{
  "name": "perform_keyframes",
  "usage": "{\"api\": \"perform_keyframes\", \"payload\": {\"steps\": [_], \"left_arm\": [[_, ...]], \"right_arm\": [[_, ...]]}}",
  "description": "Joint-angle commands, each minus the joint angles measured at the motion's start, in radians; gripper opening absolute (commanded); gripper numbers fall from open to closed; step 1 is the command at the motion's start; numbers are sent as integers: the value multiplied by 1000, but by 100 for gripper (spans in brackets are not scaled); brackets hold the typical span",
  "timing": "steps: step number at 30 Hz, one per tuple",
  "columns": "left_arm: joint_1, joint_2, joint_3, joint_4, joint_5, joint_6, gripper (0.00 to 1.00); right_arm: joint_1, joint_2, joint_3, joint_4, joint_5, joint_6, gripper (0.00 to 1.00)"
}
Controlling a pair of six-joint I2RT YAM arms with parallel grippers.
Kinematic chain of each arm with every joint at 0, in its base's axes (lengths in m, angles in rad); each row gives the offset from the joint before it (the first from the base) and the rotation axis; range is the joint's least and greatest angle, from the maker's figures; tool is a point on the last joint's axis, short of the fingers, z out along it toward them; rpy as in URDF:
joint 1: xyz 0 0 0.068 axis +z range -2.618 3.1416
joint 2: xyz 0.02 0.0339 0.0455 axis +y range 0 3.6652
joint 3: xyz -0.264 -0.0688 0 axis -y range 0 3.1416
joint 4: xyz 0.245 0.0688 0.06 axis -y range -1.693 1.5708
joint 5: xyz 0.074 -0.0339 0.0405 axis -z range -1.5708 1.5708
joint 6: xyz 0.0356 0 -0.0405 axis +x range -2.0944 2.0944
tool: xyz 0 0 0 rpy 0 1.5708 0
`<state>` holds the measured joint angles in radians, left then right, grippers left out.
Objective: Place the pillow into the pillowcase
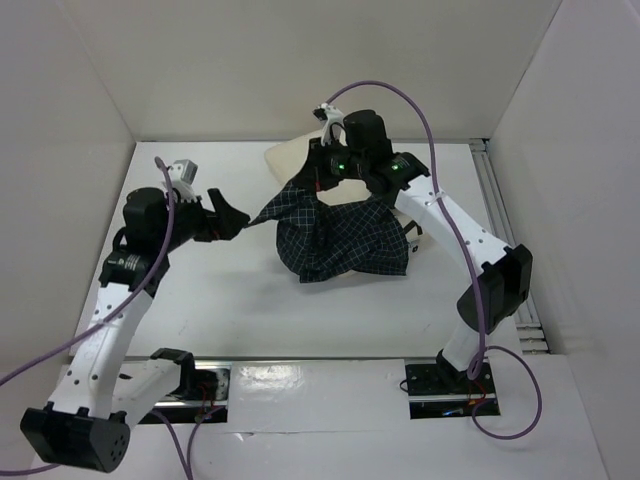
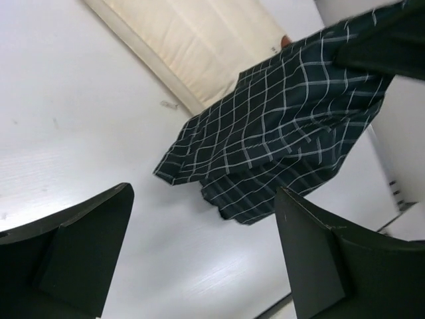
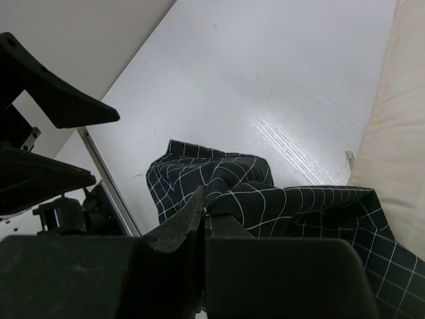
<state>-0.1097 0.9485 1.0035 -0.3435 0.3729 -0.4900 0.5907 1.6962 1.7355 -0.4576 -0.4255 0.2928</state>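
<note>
Pillowcase (image 1: 345, 240) hangs pinched in the closed right gripper (image 3: 203, 203). Its free corner points at the left gripper (image 1: 238, 220), whose jaws gape empty with the cloth just ahead. The pillow (image 1: 285, 160) lies beyond, partly covered.

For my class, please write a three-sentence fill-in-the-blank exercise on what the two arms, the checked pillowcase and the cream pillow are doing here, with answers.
1. The right arm's fingers are ____ on the dark navy, white-checked fabric pillowcase.
2. The left arm's fingers stand ____, with nothing between them.
3. The plump cream-white rectangular pillow lies partly ____ the pillowcase.
Missing words: shut; open; under.
</note>
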Motion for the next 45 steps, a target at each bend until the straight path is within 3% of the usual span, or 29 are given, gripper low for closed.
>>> {"api": "perform_keyframes", "payload": {"steps": [1, 5, 11, 14, 21, 23, 24, 25, 26, 32, 36, 41, 45], "left_arm": [[-15, -106, -61, 93, -20, 211, 100], [-36, -131, -129, 181, -40, 283, 100], [-83, -51, -85, 158, 32, 410, 100], [-125, -25, -72, 130, 67, 419, 100], [-153, 102, -101, 251, 55, 410, 100], [-153, 134, -74, 284, 64, 400, 87], [-153, 168, -59, 284, 64, 390, 72], [-153, 185, -39, 284, 64, 372, 50], [-153, 200, 8, 284, 5, 354, 1], [-114, 187, 242, 190, -239, 188, 0], [-55, 203, 574, 34, -227, 144, 0], [-45, 171, 727, 57, -322, 108, 0], [-45, 206, 923, -8, -440, 117, 0]], "right_arm": [[-5, -67, -27, 30, -47, -15, 0], [-5, -67, -36, 30, -47, -15, 0], [-5, -76, -36, 20, -56, -15, 0], [-5, -76, -25, 20, -56, -6, 0], [-5, -67, -7, 10, -65, -6, 0], [-5, -58, 5, -2, -65, -6, 0], [-14, -58, 6, -3, -65, -6, 0], [-14, -47, 6, -12, -74, -6, 0], [-14, -47, 6, -12, -75, -6, 0], [-14, -24, 35, 39, -108, 40, 0], [49, -4, 47, 60, -150, 40, 0], [145, 68, 116, 99, -194, 68, 0], [202, 129, 193, 320, -297, 195, 0]]}}
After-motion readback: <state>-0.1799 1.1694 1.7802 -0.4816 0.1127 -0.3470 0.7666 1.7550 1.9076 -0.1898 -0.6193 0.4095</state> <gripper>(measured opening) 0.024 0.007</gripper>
